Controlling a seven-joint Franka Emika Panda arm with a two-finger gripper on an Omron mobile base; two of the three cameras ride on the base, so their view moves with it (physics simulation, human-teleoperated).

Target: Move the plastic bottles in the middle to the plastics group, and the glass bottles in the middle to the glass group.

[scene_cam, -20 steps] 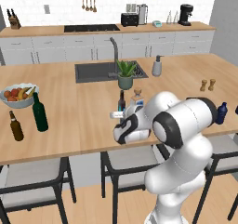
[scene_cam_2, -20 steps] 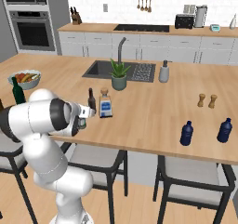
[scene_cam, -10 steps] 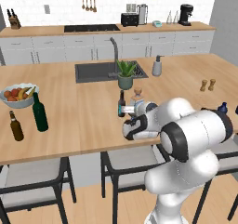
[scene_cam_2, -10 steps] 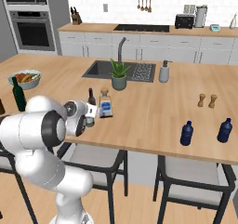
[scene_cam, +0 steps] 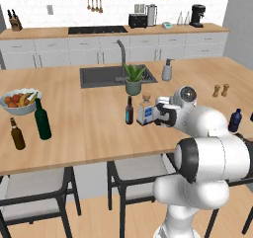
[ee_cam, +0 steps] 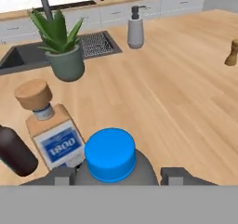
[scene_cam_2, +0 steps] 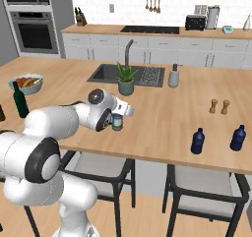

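Now | claw point(ee_cam: 118, 174) grips water bottle point(ee_cam: 111, 160) | bottle upright, blue cap up | beside cork-stoppered bottle point(ee_cam: 52, 128)

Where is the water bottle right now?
The water bottle sits between the jaws in the hand view, mid-counter, just right of the corked bottle and in front of the potted plant.

Square bottle point(ee_cam: 51, 125) crowds the left — right counter point(ee_cam: 186, 102) open.
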